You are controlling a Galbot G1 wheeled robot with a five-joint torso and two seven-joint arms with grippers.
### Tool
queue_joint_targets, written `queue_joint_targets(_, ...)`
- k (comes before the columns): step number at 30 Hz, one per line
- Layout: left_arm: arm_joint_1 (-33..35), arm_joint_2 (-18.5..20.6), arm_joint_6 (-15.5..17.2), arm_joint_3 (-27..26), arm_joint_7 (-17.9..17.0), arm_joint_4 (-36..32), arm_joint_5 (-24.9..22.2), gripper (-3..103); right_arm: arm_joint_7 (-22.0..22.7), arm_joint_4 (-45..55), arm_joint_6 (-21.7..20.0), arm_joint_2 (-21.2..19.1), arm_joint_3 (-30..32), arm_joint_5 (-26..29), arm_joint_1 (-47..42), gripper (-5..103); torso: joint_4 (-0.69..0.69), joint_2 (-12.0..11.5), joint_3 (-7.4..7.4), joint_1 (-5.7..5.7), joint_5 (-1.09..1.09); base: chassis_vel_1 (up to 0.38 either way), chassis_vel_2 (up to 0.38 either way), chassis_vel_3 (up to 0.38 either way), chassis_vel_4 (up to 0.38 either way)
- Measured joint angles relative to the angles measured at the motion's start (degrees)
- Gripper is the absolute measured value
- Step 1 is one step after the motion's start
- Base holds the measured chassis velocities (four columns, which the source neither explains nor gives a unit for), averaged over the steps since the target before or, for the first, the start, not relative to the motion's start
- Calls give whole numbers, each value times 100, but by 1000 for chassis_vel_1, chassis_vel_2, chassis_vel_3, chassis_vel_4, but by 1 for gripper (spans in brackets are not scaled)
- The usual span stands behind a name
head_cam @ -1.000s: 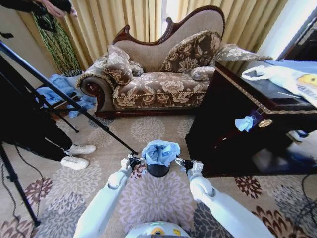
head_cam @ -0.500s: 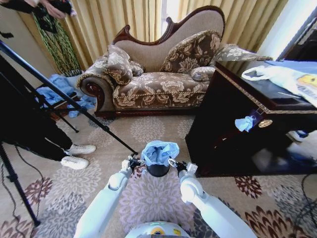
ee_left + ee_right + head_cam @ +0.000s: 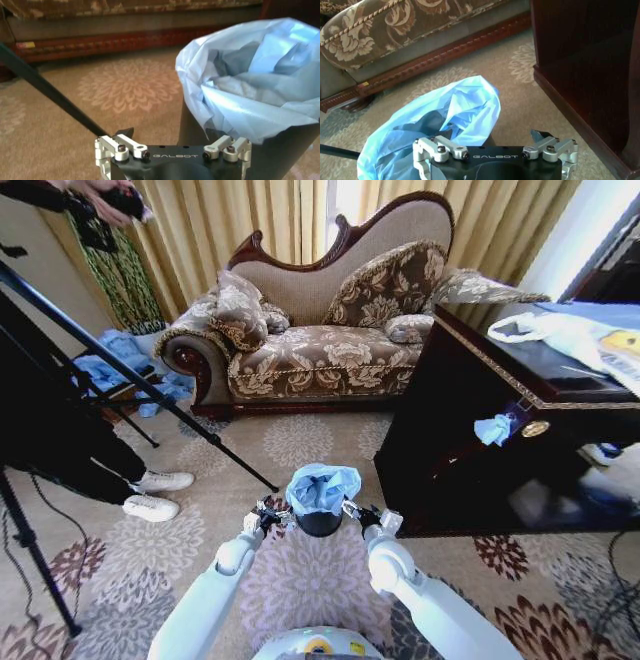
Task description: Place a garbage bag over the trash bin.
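A: Starting at the left, where is the left gripper [image 3: 268, 513]?

B: Just beside the small black round bin [image 3: 319, 523] on the patterned carpet [image 3: 300, 580]. In the left wrist view its fingers stand spread with nothing between them; one fingertip [image 3: 125, 132] shows dark against the carpet.

A: And the bag?

B: The thin, crinkly pale-blue plastic garbage bag [image 3: 322, 486] sits in the bin's mouth, its film bunched up and folded over the rim, though only part way down the sides.

A: The right gripper [image 3: 362, 515]?

B: Just beside the bin on the other side, jaws apart, holding nothing. The bag edge lies close by it.

A: So which step?

B: I judge it the fitting stage: the bag is on but loose. The next move calls for catching the hem and drawing it evenly down around the rim without tipping the light bin.
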Motion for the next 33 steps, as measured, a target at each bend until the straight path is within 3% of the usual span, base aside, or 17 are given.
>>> queue_joint_targets(5,-160,-82,-5,25,-2,430,45,97,-25,2,1,-12,4,-37,-16,100,0,0,0,0,0,0,0,0,0)
queue_joint_targets(18,-245,-173,-69,34,-11,691,84,97,-85,26,13,-40,8,-67,-11,100,0,0,0,0,0,0,0,0,0)
queue_joint_targets(22,-244,-176,-80,37,-31,641,102,94,-66,66,22,-9,31,-17,-9,100,0,0,0,0,0,0,0,0,0)
queue_joint_targets(31,232,-35,-292,-63,-128,0,251,100,-59,210,22,-18,155,10,-144,100,1,0,0,0,0,0,0,0,0)
queue_joint_targets(33,304,-41,-294,-83,-220,-52,254,100,-68,84,35,139,192,-196,-217,100,0,0,0,0,0,0,0,0,0)
